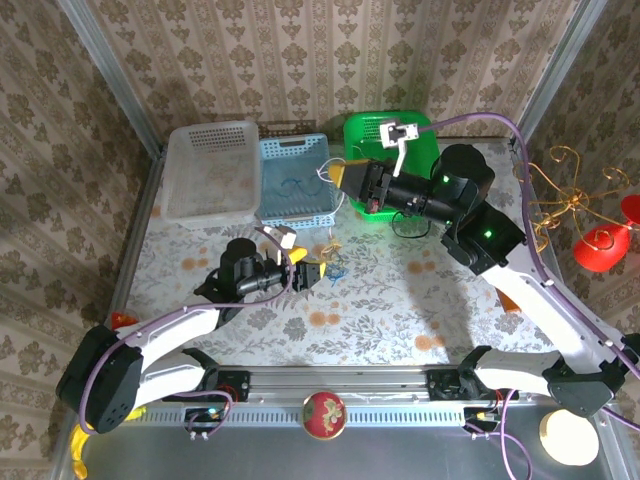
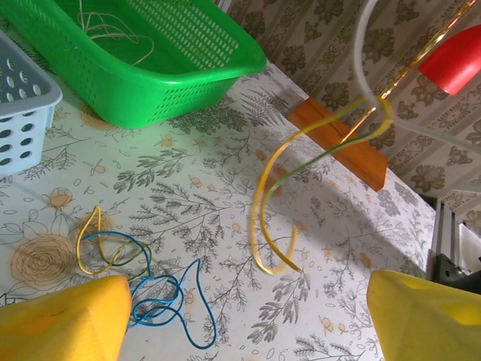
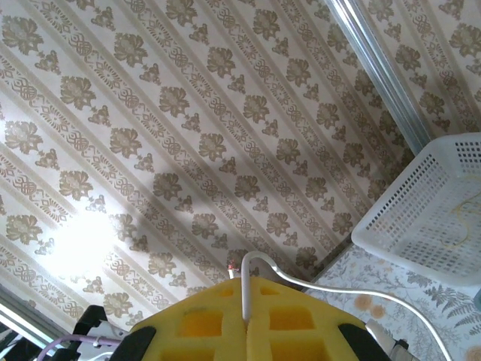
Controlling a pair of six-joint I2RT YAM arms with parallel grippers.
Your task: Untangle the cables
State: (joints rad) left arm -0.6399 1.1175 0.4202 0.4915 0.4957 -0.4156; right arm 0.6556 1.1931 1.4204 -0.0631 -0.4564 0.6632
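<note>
A blue cable [image 2: 161, 297] lies looped on the table beside a thin yellow one [image 2: 89, 248], just ahead of my left gripper [image 2: 248, 331]. It is open, and its yellow fingers [image 2: 64, 323] straddle bare table. A yellow-green cable [image 2: 270, 218] hangs in the air, its loose ends lowest, joined above to a white cable [image 2: 364, 53]. My right gripper [image 3: 246, 289] is shut on that white cable [image 3: 316, 286], raised over the blue basket [image 1: 295, 180]. From above, the small tangle [image 1: 333, 262] sits right of the left gripper [image 1: 312, 272]; the right gripper [image 1: 345, 178] is above it.
A white basket [image 1: 210, 170] stands at the back left. A green basket [image 2: 150, 68] at the back holds pale cables [image 2: 113, 30]. An orange block [image 2: 338, 143] lies right of the tangle. A gold wire stand with red ornaments [image 1: 600, 245] is far right.
</note>
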